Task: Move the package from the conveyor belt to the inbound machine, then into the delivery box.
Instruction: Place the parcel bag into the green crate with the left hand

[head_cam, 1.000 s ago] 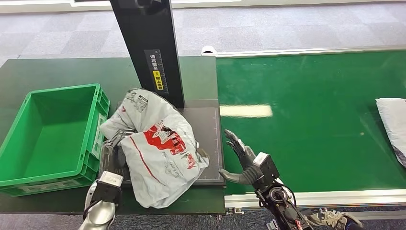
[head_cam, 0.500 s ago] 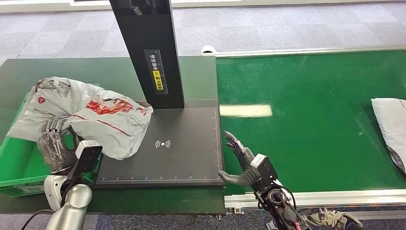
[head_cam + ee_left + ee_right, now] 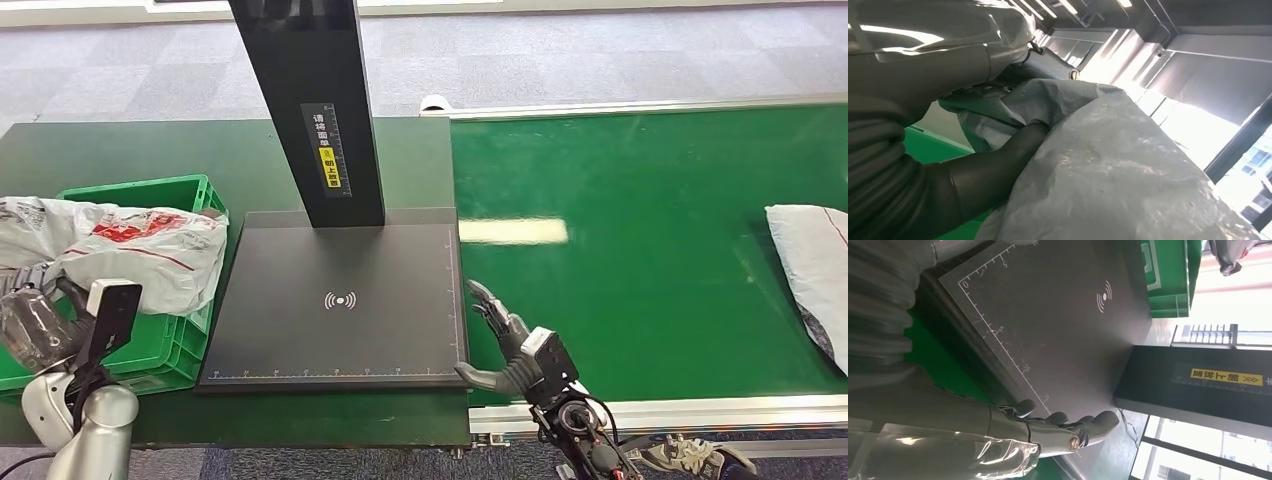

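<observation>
A crumpled grey plastic package (image 3: 130, 245) with red print hangs over the green delivery box (image 3: 185, 195) at the far left; my left hand (image 3: 35, 325) grips it from below, its thumb and fingers wrapped in the package (image 3: 1108, 165) in the left wrist view. The inbound machine's black scan plate (image 3: 340, 300) lies bare, its black post (image 3: 310, 100) rising behind. My right hand (image 3: 505, 345) hovers with fingers spread and nothing in it at the plate's right edge, just over the green conveyor belt (image 3: 650, 250). In the right wrist view, that hand (image 3: 1048, 432) sits beside the scan plate (image 3: 1048, 315).
A second grey package (image 3: 810, 265) lies on the belt at the far right. The belt's metal rail (image 3: 650, 412) runs along its near edge. A dark green table (image 3: 120, 150) carries the box and the machine.
My left hand has carried the package leftward off the scan plate, to over the green box. The second package on the belt has crept left. My right hand has barely moved.
</observation>
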